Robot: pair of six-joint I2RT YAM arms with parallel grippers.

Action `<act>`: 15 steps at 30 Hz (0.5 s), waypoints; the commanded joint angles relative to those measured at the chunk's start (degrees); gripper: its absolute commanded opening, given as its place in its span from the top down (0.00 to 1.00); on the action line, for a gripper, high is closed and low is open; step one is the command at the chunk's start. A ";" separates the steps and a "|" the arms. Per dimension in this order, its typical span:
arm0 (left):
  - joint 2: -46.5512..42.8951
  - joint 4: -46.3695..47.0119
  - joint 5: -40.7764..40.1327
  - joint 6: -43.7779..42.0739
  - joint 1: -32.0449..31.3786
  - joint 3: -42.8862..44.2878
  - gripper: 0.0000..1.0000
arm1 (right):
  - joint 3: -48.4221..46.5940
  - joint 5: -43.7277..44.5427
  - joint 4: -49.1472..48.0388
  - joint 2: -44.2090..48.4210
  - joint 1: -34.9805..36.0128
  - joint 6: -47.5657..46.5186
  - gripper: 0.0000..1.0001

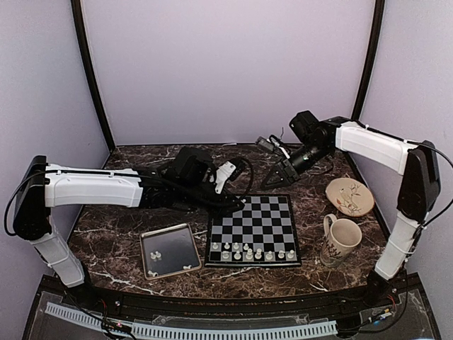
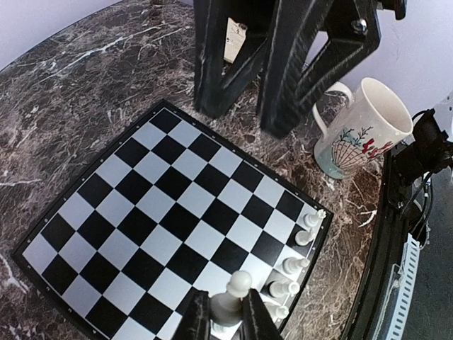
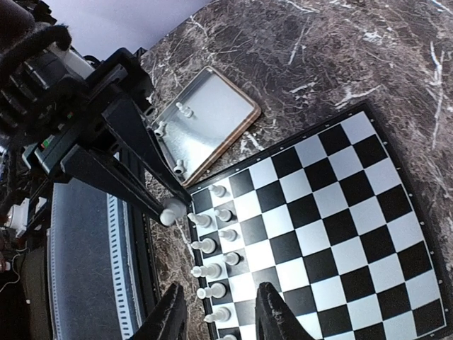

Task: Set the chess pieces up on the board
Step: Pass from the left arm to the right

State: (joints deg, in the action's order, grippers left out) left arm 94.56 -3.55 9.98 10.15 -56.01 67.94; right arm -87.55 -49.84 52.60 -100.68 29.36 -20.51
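The left gripper (image 2: 226, 317) is pinching a whitish pawn (image 2: 233, 290) upright above the left side of the chessboard (image 2: 163, 212), likely to join the near row of pieces (image 1: 251, 252), while the right gripper (image 3: 222, 308) is hovering open and empty.

table (image 1: 113, 244): dark brown marble-look top with white veins, pale lilac walls on three sides.
board (image 1: 265, 216): black and light-grey checks, thin dark border, lies flat on the table right of centre, toward the near edge.
tray (image 1: 173, 244): plain silver metal with a raised rim, flat on the table just left of the board, narrow strip of marble between them, turned slightly against the board's edge.
mug (image 1: 342, 239): cream, printed pattern, upright, just beside the board's near right corner, handle toward the board.
plate (image 1: 350, 196): small cream saucer with a pattern, behind the mug, near the right wall, apart from the board.
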 commanded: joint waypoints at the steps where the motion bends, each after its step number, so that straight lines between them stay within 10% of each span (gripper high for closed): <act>1: 1.48 6.27 2.34 1.76 -0.50 1.81 0.91 | -3.15 -3.34 2.74 -1.81 2.79 2.00 0.66; 15: 2.39 5.16 2.52 1.38 -0.65 2.68 0.89 | -3.87 -3.83 1.39 -4.05 7.33 4.35 0.71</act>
State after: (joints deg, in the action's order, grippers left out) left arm 97.30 0.80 11.77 11.22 -56.27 69.38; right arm -90.65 -52.95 54.24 -103.61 36.18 -17.23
